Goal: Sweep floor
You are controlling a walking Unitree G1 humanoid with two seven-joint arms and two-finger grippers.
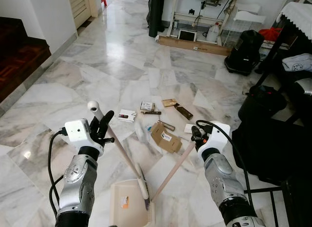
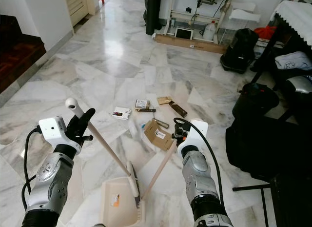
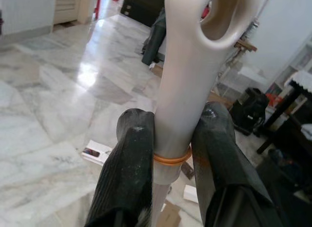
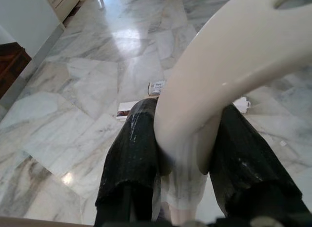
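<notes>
L gripper (image 1: 103, 123) jaws clamped on broom handle (image 1: 122, 151); R gripper (image 1: 196, 135) jaws clamped on dustpan handle (image 1: 173, 169). Dustpan (image 1: 127, 202) on floor (image 1: 107, 75) near robot, litter (image 1: 165, 136) just beyond. Step: approach w/ tools. Next, prob.: brush behind litter, draw toward pan.

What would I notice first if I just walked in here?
Probably the two silver arms up front: the left gripper is shut on one long handle and the right gripper on another. Both handles slant down to a cream dustpan on the floor near the robot. Just beyond lies a scatter of cardboard scraps and small packets on the shiny marble floor.
</notes>
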